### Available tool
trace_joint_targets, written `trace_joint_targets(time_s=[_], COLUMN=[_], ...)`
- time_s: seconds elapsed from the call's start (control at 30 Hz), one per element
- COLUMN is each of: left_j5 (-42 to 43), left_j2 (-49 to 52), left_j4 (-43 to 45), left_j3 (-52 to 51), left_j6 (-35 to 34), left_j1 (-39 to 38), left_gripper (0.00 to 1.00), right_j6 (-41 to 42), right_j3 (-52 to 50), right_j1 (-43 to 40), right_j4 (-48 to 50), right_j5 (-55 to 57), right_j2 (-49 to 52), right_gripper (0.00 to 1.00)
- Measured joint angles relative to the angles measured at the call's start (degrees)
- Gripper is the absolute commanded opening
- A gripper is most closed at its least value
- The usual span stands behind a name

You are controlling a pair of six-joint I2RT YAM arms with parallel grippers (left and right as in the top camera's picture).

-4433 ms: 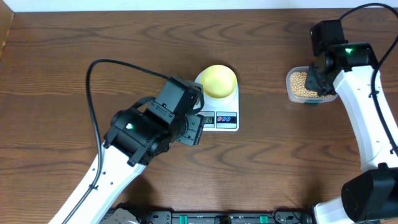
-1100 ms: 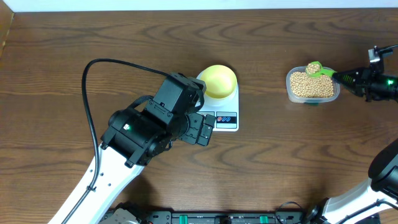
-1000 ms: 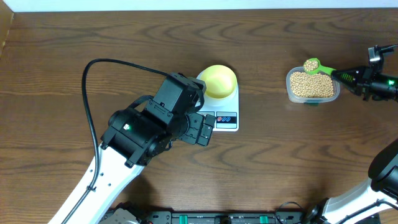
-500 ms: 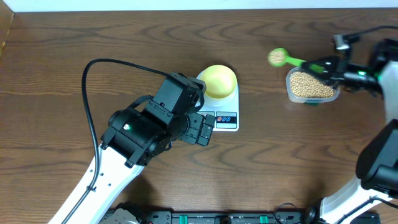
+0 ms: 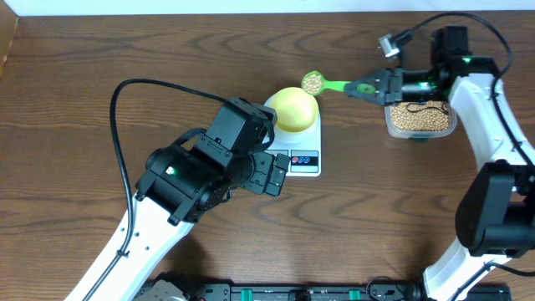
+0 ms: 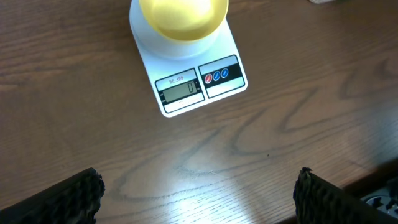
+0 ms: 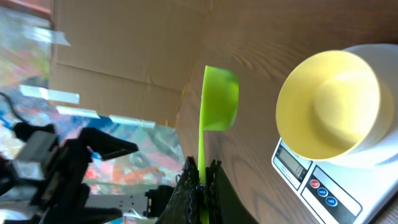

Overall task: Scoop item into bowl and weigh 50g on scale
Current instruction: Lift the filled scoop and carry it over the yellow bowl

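Green scoop (image 5: 333,84) — beans (image 5: 313,81) near bowl (image 5: 292,109)

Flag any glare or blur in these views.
Overhead: evenly lit and sharp, including the green plastic scoop. Left wrist: a pale glare patch on the brown wooden table; the white digital scale's display is readable. Right wrist: the pale-yellow round bowl is crisp, background beyond the table edge smeared.
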Motion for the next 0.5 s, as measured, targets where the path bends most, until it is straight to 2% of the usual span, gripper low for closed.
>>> trace_joint_targets(time_s=[0.23,0.5], left_j5=[0.0,0.0], left_j2=[0.0,0.0], left_j4=[0.0,0.0], left_j3=[0.0,0.0], left_j6=[0.0,0.0], left_j1=[0.0,0.0], left_gripper=[1.0,1.0], right_j6=[4.5,7.0], right_j3=[0.0,0.0], right_j1=[4.1,7.4], right_j4=[1.7,2.0], right_j5=[3.8,13.7], right_j2=[0.0,0.0], right_gripper=[0.01,0.01])
